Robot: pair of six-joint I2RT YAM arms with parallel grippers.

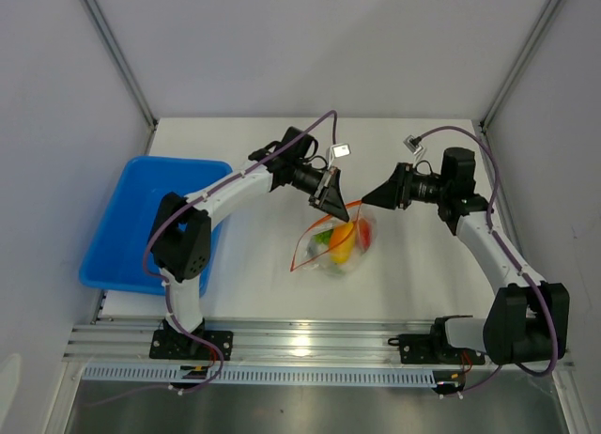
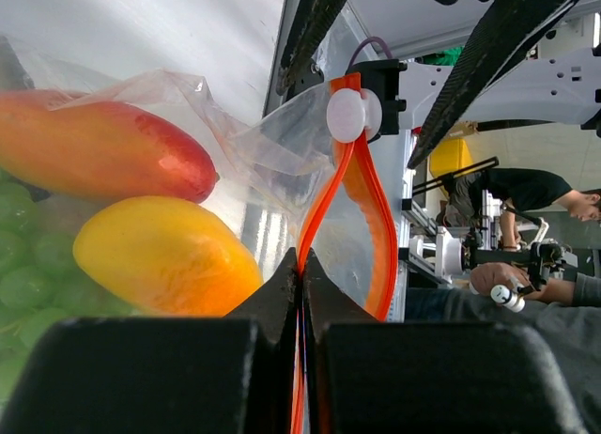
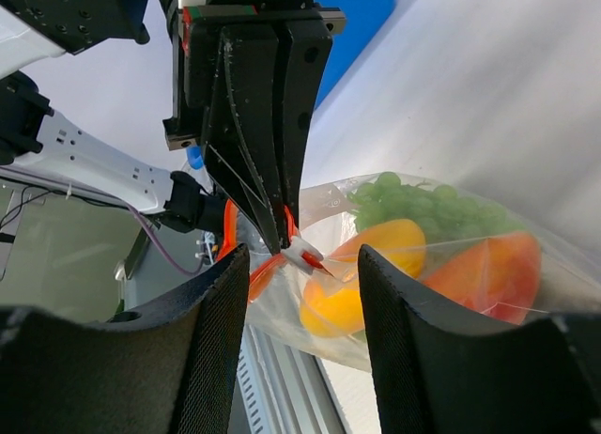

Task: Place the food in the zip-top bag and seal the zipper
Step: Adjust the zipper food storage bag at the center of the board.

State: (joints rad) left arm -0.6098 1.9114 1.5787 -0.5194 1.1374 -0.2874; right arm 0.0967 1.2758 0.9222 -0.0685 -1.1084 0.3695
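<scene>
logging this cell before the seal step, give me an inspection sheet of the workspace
surface: white table, bag near its middle.
job's things: zip-top bag holds yellow fruit, red-orange piece and green grapes; zipper strips apart below the white slider.
clutter: blue tray at left.
grippers: left gripper shut on the zipper; right gripper open either side of the slider.
cables: purple cables along both arms, off the bag.
surroundings: grey walls; people beyond the cell.

The zip-top bag [image 1: 340, 255] lay mid-way across the table [image 1: 432, 274], the food [image 1: 343, 239] inside it, the zipper [image 2: 322, 204] on its left; the tray [image 1: 131, 218] sat well apart, left.
</scene>
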